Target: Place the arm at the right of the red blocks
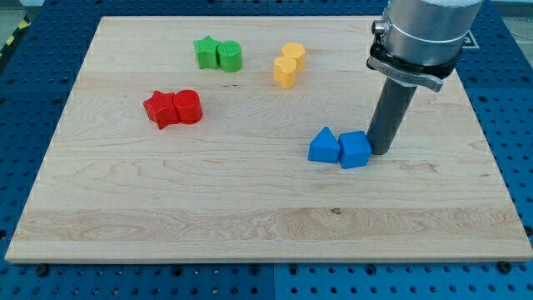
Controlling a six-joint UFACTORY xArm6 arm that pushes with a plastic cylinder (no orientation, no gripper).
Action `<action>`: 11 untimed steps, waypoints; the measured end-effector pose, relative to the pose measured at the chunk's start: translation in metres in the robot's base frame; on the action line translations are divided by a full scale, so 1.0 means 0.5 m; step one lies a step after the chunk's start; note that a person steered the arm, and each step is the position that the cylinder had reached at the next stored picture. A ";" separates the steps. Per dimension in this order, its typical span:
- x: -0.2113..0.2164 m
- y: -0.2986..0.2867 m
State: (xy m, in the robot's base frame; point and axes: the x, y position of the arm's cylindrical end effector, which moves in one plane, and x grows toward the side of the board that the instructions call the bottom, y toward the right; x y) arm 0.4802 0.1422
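Note:
Two red blocks sit touching at the view's left: a red star (160, 109) and a red cylinder (188, 107) on its right. My tip (382, 152) is far to the right of them, at the right edge of a blue cube (355, 150), apparently touching it. A blue triangular block (324, 146) sits against the cube's left side.
A green star (205, 52) and a green cylinder (229, 57) sit touching at the view's top. Two yellow blocks (288, 65) sit together right of them. The wooden board (250, 225) lies on a blue perforated table.

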 end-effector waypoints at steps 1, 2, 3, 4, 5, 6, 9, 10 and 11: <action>0.000 -0.001; 0.000 -0.002; 0.000 -0.002; -0.046 -0.002; -0.077 0.001; -0.071 0.104; 0.116 0.142; 0.148 0.066; 0.148 -0.007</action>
State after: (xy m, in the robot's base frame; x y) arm 0.5541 0.1386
